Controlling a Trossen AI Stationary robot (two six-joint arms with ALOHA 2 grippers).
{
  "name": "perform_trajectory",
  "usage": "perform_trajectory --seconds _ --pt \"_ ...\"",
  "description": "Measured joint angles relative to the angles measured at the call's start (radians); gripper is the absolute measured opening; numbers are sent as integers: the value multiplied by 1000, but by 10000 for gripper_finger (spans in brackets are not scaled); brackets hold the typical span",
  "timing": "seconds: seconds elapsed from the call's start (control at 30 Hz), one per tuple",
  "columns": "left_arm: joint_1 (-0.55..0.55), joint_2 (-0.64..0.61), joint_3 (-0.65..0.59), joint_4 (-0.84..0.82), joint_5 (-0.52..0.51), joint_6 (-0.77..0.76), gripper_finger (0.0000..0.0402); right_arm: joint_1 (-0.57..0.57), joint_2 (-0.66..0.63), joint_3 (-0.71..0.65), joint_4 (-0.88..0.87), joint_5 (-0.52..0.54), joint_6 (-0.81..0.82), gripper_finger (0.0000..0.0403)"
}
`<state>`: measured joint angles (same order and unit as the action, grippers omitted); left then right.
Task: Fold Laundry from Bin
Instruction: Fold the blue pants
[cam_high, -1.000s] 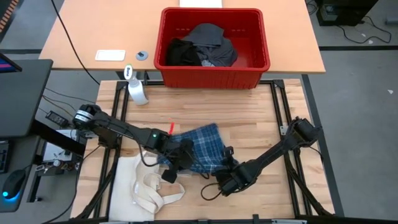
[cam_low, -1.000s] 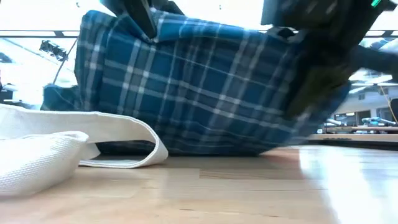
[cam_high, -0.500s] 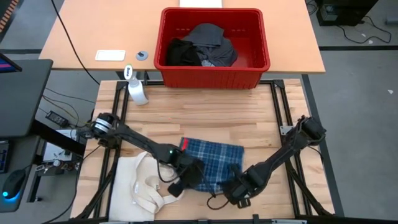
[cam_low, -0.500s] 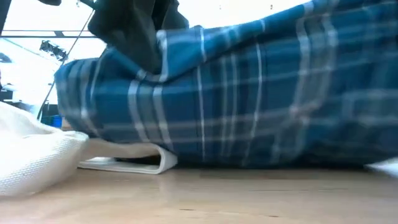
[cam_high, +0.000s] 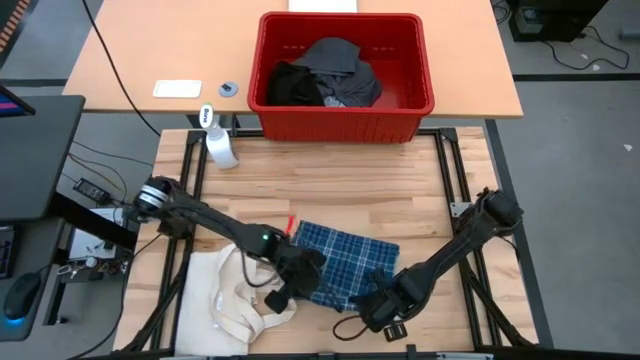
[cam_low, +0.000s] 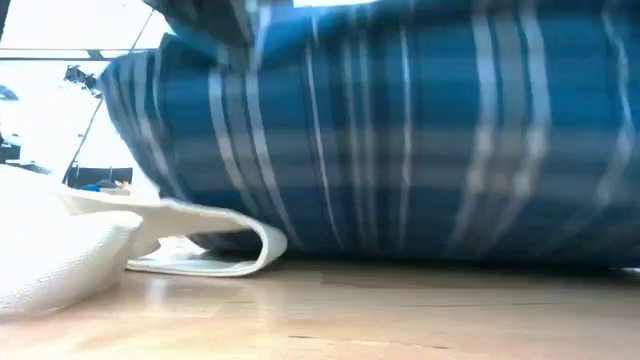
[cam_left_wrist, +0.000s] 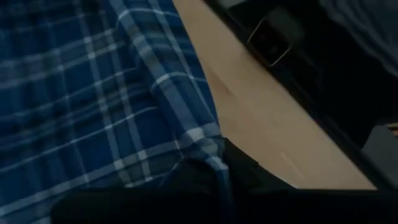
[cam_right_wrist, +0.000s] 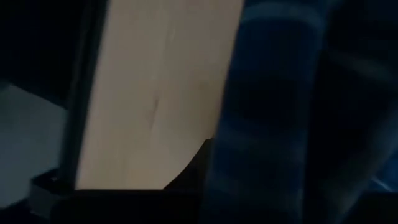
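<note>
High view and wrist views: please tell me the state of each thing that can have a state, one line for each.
plaid shirt: held up over the wooden table, near edge pinched at both sides.
left gripper: jaws shut on the plaid shirt's edge.
right gripper: jaws shut on the plaid shirt's edge.
red bin: upright, with dark garments piled inside.
tote bag: lying flat, handles loose.
spray bottle: standing upright.

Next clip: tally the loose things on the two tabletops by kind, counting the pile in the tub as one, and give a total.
Blue plaid cloth shirt, held by both tools: 1
Pile of dark garments in the tub: 1
Red plastic tub: 1
Cream canvas tote bag: 1
White spray bottle: 1
White flat card: 1
Small grey round disc: 1
Total: 7
</note>
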<state>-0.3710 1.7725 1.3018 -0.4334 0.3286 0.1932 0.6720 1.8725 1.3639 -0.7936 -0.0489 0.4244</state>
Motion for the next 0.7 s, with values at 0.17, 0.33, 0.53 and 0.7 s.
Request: perform_trajectory --seconds 0.17,0.33,0.53,0.7 --pt "0 -92 0 -26 10 0 9 0 -98 24 -9 34 3 23" --pt "30 -144 0 -41 5 1 9 -7 -186 26 -38 69 27 23" --pt "126 -162 0 -117 -5 -5 9 -63 -233 25 -92 92 29 24" --pt "211 -162 -2 -134 46 11 9 -142 -233 9 -111 -15 24 24"
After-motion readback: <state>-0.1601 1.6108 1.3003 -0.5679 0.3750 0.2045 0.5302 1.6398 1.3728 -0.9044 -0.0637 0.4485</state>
